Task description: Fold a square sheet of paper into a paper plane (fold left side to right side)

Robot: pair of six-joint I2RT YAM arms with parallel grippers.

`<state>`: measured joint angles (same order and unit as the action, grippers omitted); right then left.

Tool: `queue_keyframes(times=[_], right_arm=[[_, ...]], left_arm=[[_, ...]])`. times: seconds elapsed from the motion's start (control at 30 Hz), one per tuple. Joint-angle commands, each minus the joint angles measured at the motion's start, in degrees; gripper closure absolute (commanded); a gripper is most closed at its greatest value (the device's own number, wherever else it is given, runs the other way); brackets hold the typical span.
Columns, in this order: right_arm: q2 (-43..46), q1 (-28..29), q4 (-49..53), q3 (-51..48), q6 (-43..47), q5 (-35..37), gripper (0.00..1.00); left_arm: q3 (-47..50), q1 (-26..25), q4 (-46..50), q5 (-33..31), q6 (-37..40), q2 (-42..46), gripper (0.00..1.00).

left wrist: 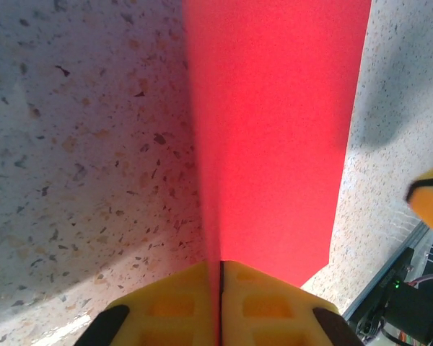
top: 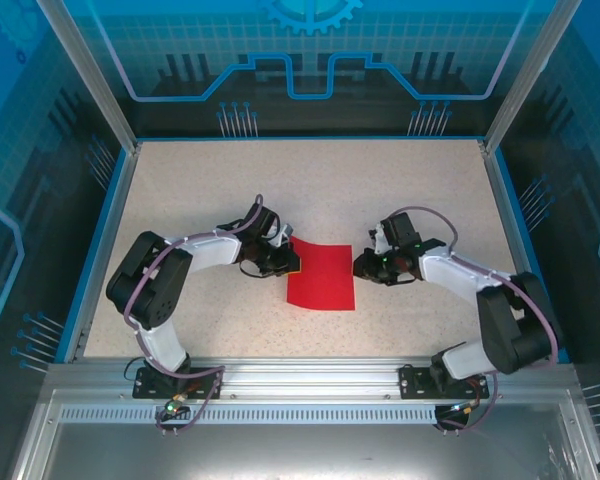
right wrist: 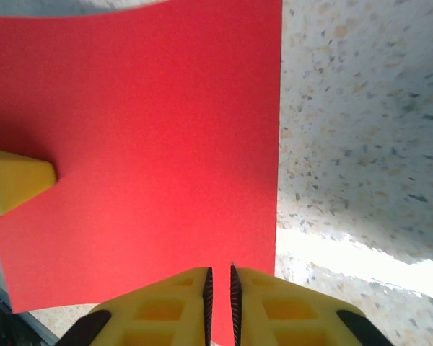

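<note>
Thin bright red square sheet of paper [top: 321,275]: mid-tabletop, its left side lifted, edges roughly square to the speckled beige tabletop [top: 400,190]. Left gripper [left wrist: 220,277] jaws pinched on its left edge; right gripper [right wrist: 219,281] jaws nearly closed at its right edge. Blue-panelled enclosure surrounds.

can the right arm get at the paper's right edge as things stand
Probably yes: the right gripper already sits at the right edge of the paper, jaws nearly shut on it. The left gripper pinches the opposite edge, out of its way.

Even overhead light is flooding the table [top: 180,190]; both wrist views are showing soft shadows, a glare streak, and fingertips [right wrist: 166,306] possibly slightly blurring.
</note>
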<state>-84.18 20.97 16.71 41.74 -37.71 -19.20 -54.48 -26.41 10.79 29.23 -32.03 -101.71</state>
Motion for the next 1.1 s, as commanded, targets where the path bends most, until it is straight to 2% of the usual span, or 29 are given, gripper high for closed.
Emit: queue_keyframes(times=[0.0, 0.17, 0.3, 0.5, 0.67, 0.83, 1.07], right_arm=[[-4.55, 1.64, -2.35, 2.38, -0.53, -1.99, 0.85], [-11.27, 3.18, 1.05, 5.35, -0.08, 1.51, 0.85], [-14.71, 4.2, 3.33, 6.51, 0.09, 4.05, 0.86], [-16.44, 4.52, 5.0, 6.39, 0.62, 6.36, 0.86], [-15.72, 4.43, 2.88, 5.37, 0.71, 5.7, 0.85], [-12.32, 3.5, -2.45, 3.34, 0.37, 1.25, 0.83], [-3.54, 0.34, -3.7, 1.56, 0.44, -0.12, 0.65]], left_arm=[[-1.71, -0.12, 1.95, 0.03, 1.5, -0.58, 0.92], [-1.83, -0.21, 1.48, 2.03, -0.31, 1.11, 0.84], [-2.05, -0.2, -0.57, 5.83, -2.98, 3.19, 0.7], [-2.04, -0.96, -8.47, 11.58, -9.69, 4.58, 0.49], [-3.2, -2.96, -12.92, 12.69, -12.94, 1.35, 0.39], [-5.08, -4.51, -14.99, 12.49, -14.28, -3.03, 0.37], [-6.13, -4.85, -15.03, 11.74, -14.29, -5.3, 0.4]])
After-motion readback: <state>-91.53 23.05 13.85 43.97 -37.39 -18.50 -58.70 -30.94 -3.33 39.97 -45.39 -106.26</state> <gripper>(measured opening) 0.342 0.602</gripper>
